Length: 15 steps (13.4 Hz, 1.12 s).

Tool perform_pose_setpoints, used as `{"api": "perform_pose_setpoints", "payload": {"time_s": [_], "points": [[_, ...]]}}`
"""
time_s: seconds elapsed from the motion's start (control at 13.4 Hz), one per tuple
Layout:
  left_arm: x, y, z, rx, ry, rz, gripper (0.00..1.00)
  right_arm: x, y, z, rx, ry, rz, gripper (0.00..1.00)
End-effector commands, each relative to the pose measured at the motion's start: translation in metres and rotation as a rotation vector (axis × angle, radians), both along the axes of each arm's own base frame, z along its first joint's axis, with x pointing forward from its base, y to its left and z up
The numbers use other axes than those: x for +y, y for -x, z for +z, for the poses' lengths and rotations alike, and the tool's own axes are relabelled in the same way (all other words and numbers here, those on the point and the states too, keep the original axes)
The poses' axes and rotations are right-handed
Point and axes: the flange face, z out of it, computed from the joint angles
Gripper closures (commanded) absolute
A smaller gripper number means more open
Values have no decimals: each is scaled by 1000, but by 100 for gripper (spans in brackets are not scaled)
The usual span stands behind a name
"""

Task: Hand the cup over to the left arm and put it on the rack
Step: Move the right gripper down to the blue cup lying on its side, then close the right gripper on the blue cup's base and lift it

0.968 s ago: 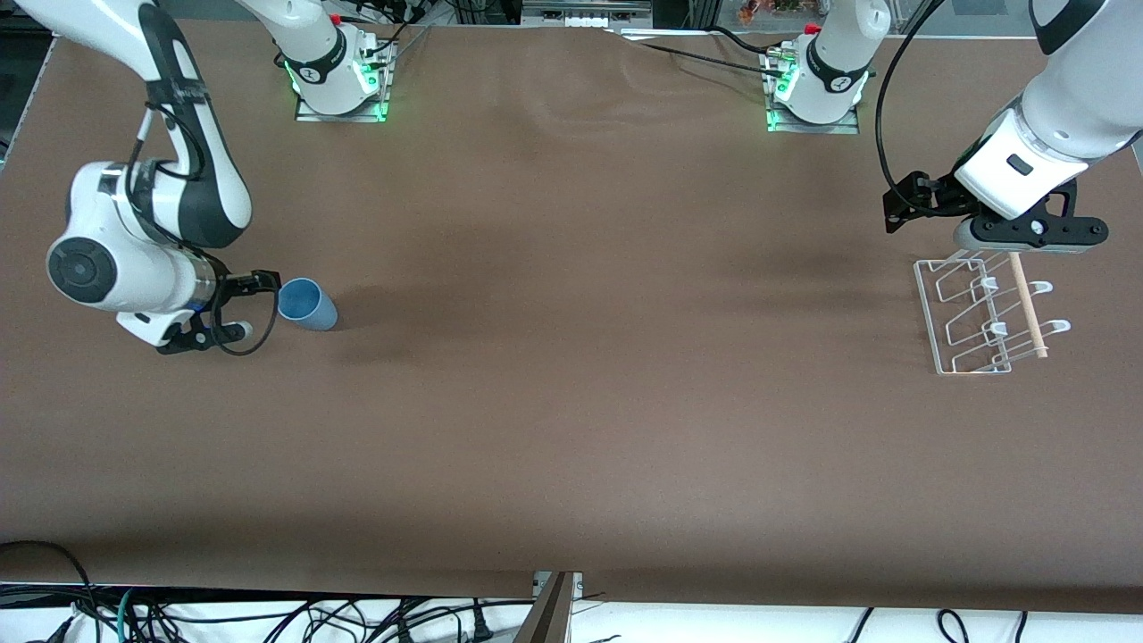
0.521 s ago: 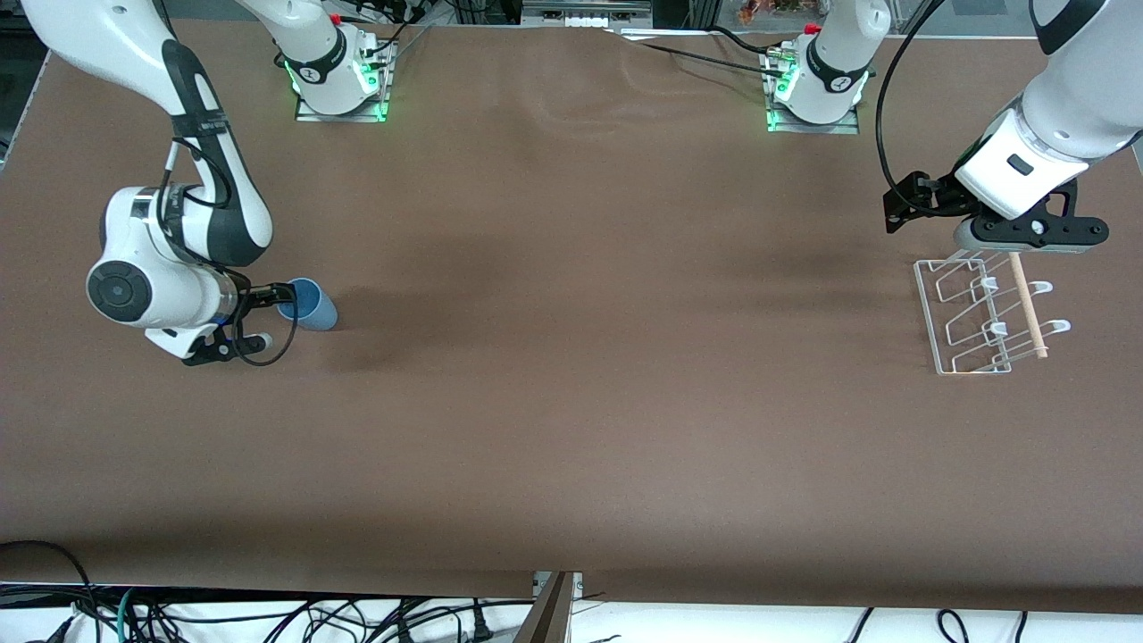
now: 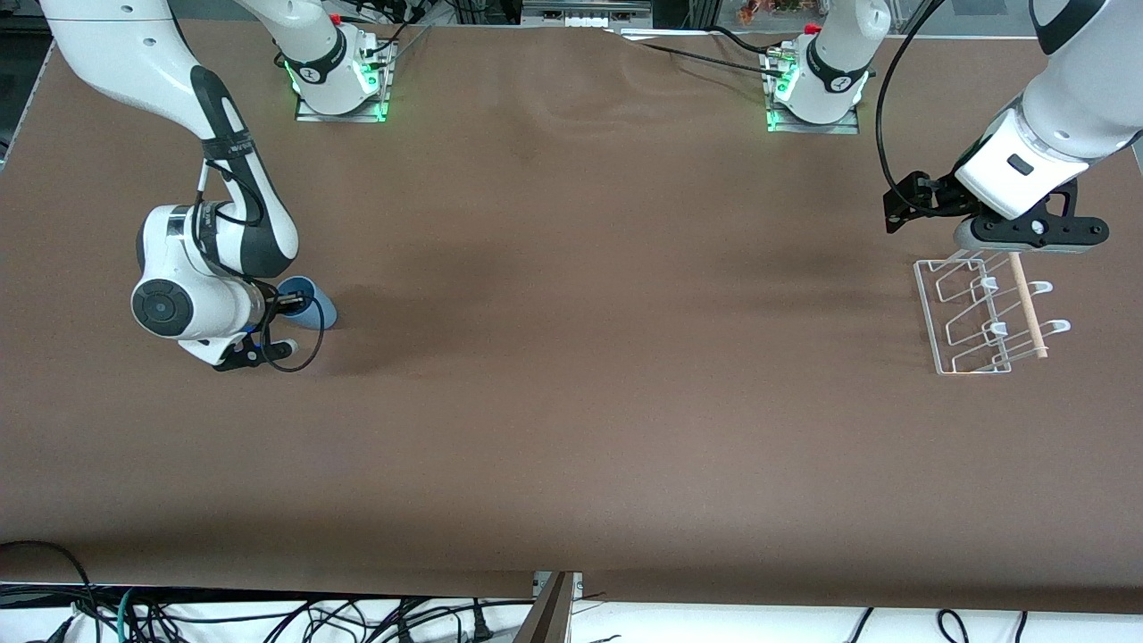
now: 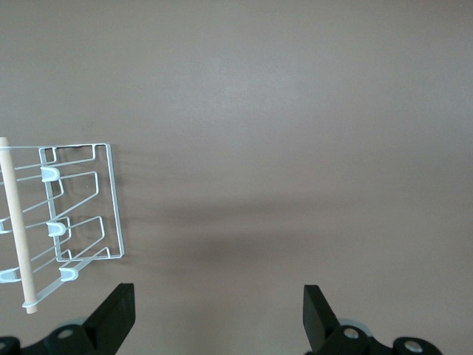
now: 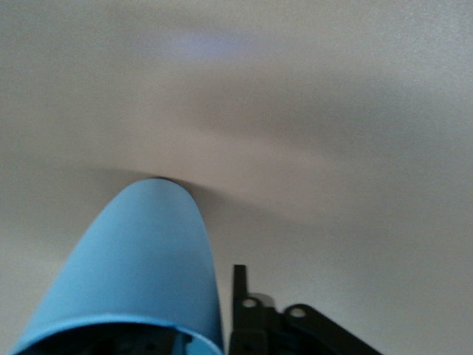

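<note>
Between the jaws of the right gripper (image 3: pixel 287 305) sits the rim of the light-blue cup (image 3: pixel 312 304), which stands upright on the brown bench (image 3: pixel 571 402) toward the right arm's end, its mouth turned to the gripper. One finger reaches into the mouth and the other runs along the outer wall, so the jaws look pressed onto the wall. The right wrist view cuts off the cup (image 5: pixel 140 266) at its mouth, so the contact itself is hard to make out; the inside is dark and only the black finger can be seen in it.

At the left arm's end of the bench, the left gripper (image 4: pixel 218 318) hangs over bare bench just beside the drying rack (image 3: pixel 978 317), its jaws spread wide with nothing between them, the arm waiting. The fingertips and the rack show in the left wrist view. The rack (image 4: pixel 74 222) holds no cup; a pale wooden dowel (image 3: pixel 1027 305) lies along it.
</note>
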Motion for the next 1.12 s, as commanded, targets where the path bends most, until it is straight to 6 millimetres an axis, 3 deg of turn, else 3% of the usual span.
{"api": "perform_pose_setpoints", "payload": {"time_s": [0.0,0.15,0.37,0.6,0.67,0.82,1.04], "points": [[0,1,7,0,-3,3,0,13,-7,10,7,-2,11,100],[1,2,8,-2,-3,3,0,18,-18,27,43,4,10,100],[-3,2,8,1,6,1,0,56,-32,55,76,34,-32,100],[-8,-2,-3,21,11,-7,0,108,-34,71,67,-74,-176,100],[-11,-7,-17,46,8,-12,0,123,-38,79,65,-125,-269,100],[-32,-13,-41,90,8,-103,0,157,-43,99,71,-215,-434,100],[-56,-12,-51,110,62,-215,0,225,-47,120,155,-379,-667,100]]}}
